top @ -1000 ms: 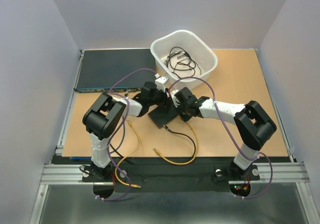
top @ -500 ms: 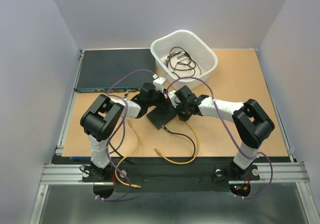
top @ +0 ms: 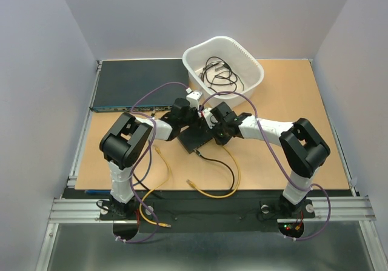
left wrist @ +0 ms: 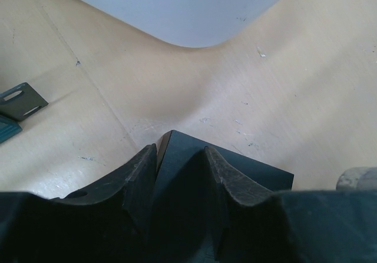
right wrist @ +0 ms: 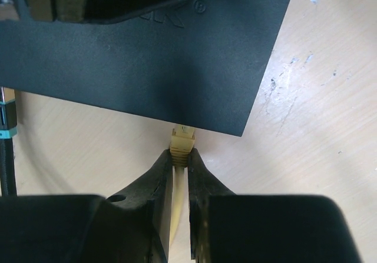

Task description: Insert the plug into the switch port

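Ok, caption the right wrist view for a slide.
Right gripper pinches the yellow plug at the edge of the black switch box.

— How are the arms set?
— Left arm (top: 126, 142) and right arm (top: 303, 148) both have elbows raised and forearms angled inward, so the wrists nearly meet in the middle.
— And the grippers?
— Left gripper (left wrist: 179, 157) is partly spread, fingers clamped across a corner of the switch (left wrist: 247, 166). Right gripper (right wrist: 180, 160) is nearly closed, pinching the plug (right wrist: 182, 140) just behind its tip
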You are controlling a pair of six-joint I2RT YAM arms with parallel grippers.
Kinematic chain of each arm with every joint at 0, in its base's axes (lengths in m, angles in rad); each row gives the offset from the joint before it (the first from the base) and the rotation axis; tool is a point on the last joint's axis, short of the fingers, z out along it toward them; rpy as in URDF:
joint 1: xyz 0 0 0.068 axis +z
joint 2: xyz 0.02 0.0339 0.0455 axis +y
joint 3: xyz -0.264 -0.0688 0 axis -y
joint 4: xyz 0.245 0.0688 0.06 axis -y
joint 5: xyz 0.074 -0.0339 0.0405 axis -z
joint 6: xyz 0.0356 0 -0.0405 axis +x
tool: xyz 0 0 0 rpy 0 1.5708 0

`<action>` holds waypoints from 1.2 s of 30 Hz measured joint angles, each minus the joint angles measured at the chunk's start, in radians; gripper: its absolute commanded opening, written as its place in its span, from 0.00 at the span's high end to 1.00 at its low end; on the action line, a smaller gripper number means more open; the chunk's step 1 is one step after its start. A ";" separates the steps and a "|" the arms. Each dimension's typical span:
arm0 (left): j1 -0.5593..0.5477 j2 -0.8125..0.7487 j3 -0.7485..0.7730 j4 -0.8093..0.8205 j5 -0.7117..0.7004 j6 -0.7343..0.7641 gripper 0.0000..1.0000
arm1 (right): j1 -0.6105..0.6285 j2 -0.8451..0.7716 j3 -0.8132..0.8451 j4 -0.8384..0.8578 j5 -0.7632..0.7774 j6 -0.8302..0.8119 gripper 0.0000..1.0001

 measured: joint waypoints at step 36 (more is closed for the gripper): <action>0.015 -0.114 0.130 -0.427 -0.048 -0.087 0.53 | 0.086 -0.392 -0.186 0.373 0.204 0.248 0.60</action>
